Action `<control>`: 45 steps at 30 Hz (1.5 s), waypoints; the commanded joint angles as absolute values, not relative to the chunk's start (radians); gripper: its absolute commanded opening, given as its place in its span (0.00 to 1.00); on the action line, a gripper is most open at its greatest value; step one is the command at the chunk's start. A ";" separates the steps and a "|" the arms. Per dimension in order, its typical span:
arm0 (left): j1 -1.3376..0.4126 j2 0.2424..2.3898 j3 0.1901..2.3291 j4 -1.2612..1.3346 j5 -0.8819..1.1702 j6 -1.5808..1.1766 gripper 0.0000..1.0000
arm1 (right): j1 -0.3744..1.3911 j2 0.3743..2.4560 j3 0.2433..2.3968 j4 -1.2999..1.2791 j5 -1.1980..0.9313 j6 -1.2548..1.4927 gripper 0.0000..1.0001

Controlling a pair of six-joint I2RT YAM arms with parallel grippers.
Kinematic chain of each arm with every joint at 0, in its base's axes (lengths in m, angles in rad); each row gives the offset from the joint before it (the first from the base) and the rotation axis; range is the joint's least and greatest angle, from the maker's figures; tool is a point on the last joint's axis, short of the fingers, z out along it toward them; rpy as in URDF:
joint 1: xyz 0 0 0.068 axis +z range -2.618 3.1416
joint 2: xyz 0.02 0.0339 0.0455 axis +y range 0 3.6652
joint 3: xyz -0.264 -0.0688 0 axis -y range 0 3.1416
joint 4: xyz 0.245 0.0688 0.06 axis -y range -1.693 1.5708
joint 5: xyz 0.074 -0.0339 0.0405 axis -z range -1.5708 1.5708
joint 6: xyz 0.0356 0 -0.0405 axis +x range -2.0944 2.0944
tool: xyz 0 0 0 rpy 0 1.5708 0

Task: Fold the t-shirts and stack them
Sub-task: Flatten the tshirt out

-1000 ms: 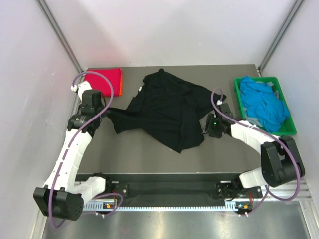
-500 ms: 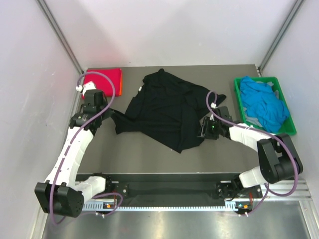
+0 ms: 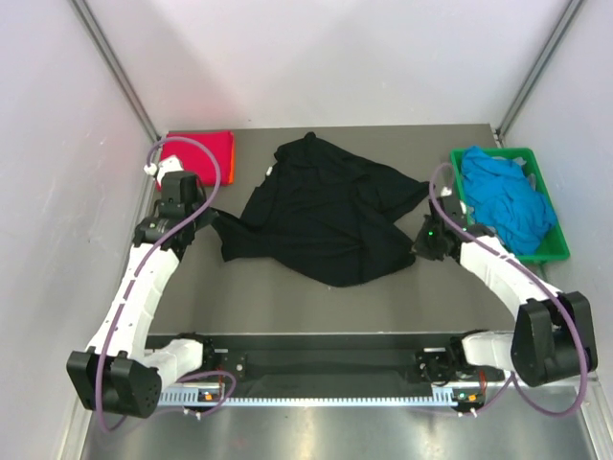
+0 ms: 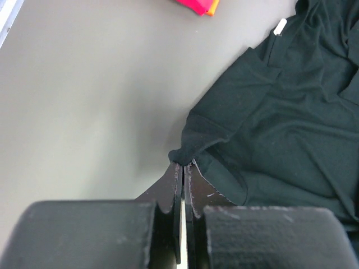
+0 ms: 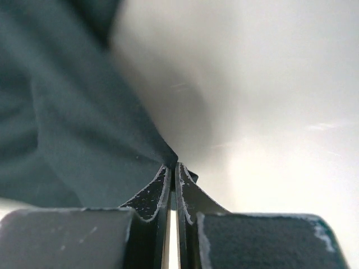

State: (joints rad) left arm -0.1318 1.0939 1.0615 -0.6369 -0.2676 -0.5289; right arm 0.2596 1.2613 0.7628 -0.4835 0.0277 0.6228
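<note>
Left gripper (image 3: 215, 219): closed tight on a bunched bit of cloth at the left edge of the black t-shirt (image 3: 321, 211); its wrist view shows the fold nipped at the very fingertips.
Right gripper (image 3: 416, 249): fingers together on the shirt's right edge, with a point of dark cloth caught between the tips in its wrist view.
Black t-shirt: spread loose and rumpled over the middle of the grey table (image 3: 287, 307), held at both sides by the two arms.
Neck label (image 4: 279, 26): small and white, on the shirt's far left part.
Magenta-red t-shirt (image 3: 199, 151): folded flat in the far left corner, apart from the black one.
Orange t-shirt (image 3: 234, 167): only a thin edge shows, along the right side of the magenta-red one.
Bright blue t-shirts (image 3: 506, 196): heaped unfolded in the green crate (image 3: 508, 151) at the far right.
</note>
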 commanded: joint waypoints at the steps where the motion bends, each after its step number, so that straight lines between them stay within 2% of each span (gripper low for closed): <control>1: -0.132 1.091 1.092 -0.597 -0.275 -0.526 0.00 | 0.175 1.261 0.750 -0.595 0.129 0.684 0.00; 4: -0.132 1.069 1.037 -0.554 -0.184 -0.564 0.00 | 0.117 1.307 0.765 -0.626 0.147 0.677 0.01; 6: -0.132 1.060 0.973 -0.494 -0.043 -0.586 0.00 | 0.097 1.325 0.781 -0.640 0.158 0.673 0.06; 7: -0.132 1.057 0.948 -0.471 -0.007 -0.600 0.00 | 0.088 1.339 0.802 -0.644 0.155 0.664 0.17; 8: -0.132 1.052 0.927 -0.457 0.036 -0.627 0.00 | 0.074 1.345 0.816 -0.649 0.150 0.663 0.25; 11: -0.133 1.052 0.867 -0.440 0.068 -0.640 0.00 | 0.066 1.344 0.889 -0.712 0.173 0.695 0.40; 14: -0.133 1.049 0.853 -0.452 0.043 -0.620 0.00 | 0.068 1.332 0.940 -0.825 0.181 0.820 0.44; 17: -0.133 1.029 0.854 -0.446 0.041 -0.614 0.00 | 0.069 1.293 0.896 -0.861 0.114 0.984 0.45; 22: -0.133 1.014 0.845 -0.430 0.072 -0.611 0.00 | 0.075 1.232 0.704 -0.666 -0.026 1.178 0.41; 33: -0.133 1.003 0.854 -0.437 0.084 -0.603 0.00 | 0.077 1.314 0.707 -0.634 0.100 1.244 0.41; 45: -0.133 1.019 0.847 -0.423 0.071 -0.612 0.00 | 0.077 1.423 0.727 -0.667 0.135 1.301 0.36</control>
